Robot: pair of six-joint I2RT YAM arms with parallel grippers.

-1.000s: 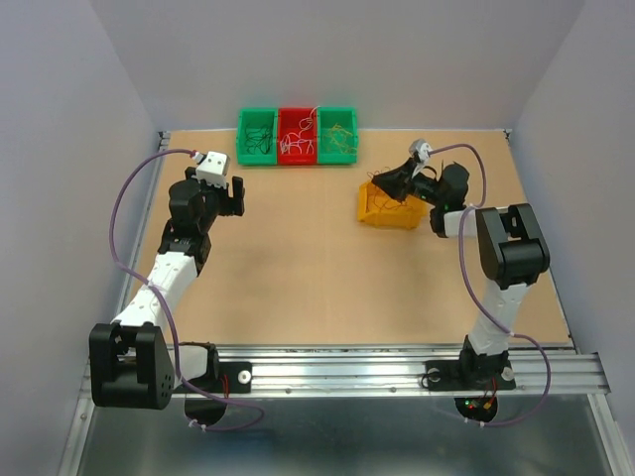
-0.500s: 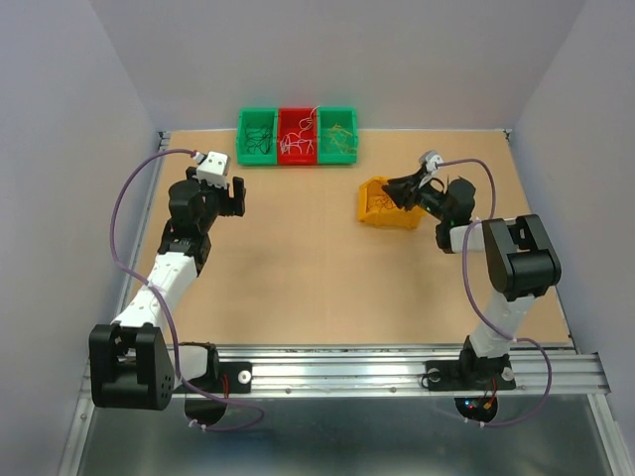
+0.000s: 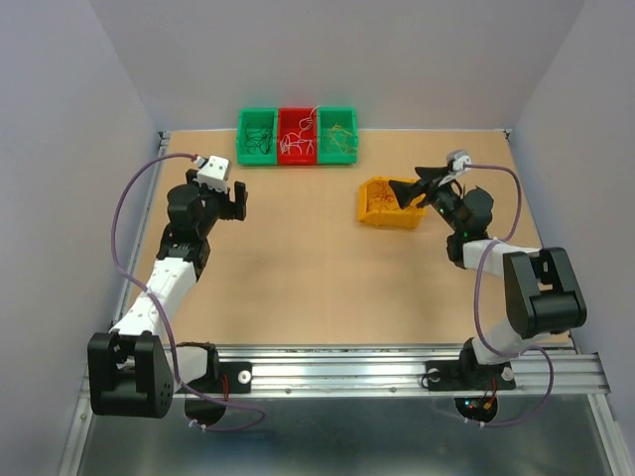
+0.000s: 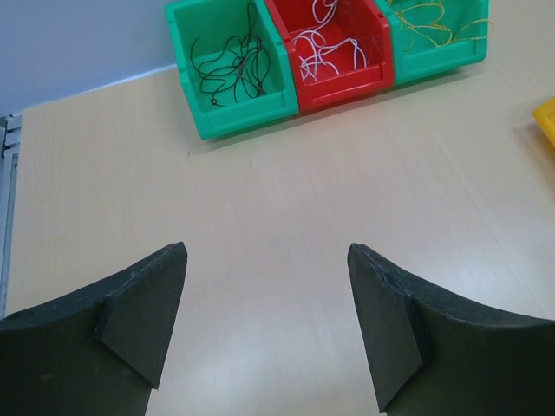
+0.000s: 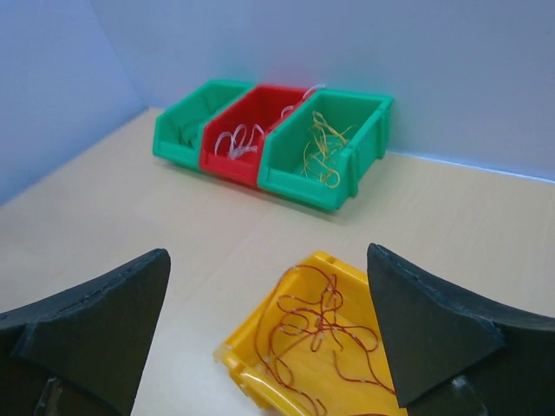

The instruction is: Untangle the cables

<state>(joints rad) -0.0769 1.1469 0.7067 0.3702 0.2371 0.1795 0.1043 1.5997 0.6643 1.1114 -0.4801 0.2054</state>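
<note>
Black R pincer (image 5: 267, 253) wide open, empty

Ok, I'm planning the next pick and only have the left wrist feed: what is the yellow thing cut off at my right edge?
Observer: A yellow bin with a tangle of red cables lying in it.
Operator: Is the right arm holding any of them?
Observer: No. The right gripper is open and empty, pointing at that bin from its right side.
Operator: Where does the bin sit relative to the others?
Observer: Apart from the row of three bins, nearer the arms and off to the row's right.
</note>
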